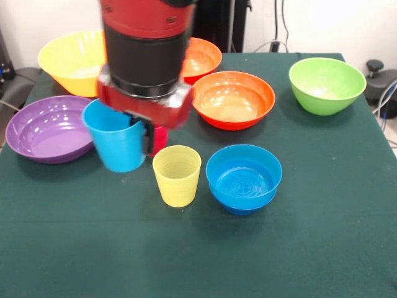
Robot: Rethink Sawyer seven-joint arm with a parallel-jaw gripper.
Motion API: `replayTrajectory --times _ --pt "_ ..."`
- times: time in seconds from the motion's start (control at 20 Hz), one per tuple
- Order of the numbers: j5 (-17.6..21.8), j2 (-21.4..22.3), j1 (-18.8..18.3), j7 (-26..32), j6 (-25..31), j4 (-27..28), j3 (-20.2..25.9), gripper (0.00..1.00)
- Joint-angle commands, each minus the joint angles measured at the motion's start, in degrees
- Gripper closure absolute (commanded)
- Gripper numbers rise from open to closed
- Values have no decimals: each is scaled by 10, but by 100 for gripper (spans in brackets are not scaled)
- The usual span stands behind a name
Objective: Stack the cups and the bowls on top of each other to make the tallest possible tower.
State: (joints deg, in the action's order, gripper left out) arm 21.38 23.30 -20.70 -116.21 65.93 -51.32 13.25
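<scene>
Red and black arm (147, 46) coming straight down from the top edge, left of centre. Black cylindrical wrist section below a red collar, ending in a red block that looks slightly blurred. Gripper (147, 138) hanging below that block, pointing down at the table. One dark finger (149, 138) visible, pressed against the outer wall of the light blue cup (116, 138); its partner hidden, apparently inside the rim. Cup held upright and clamped at the rim on its right side.
</scene>
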Motion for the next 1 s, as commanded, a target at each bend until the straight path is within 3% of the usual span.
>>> replayTrajectory --times 0.05,0.45,1.0 --pt "0 -2 41 -43 88 22 -11 100" --pt "-21 -18 53 -55 70 26 -23 100" --pt "-37 -31 49 -71 -46 -55 -37 100"
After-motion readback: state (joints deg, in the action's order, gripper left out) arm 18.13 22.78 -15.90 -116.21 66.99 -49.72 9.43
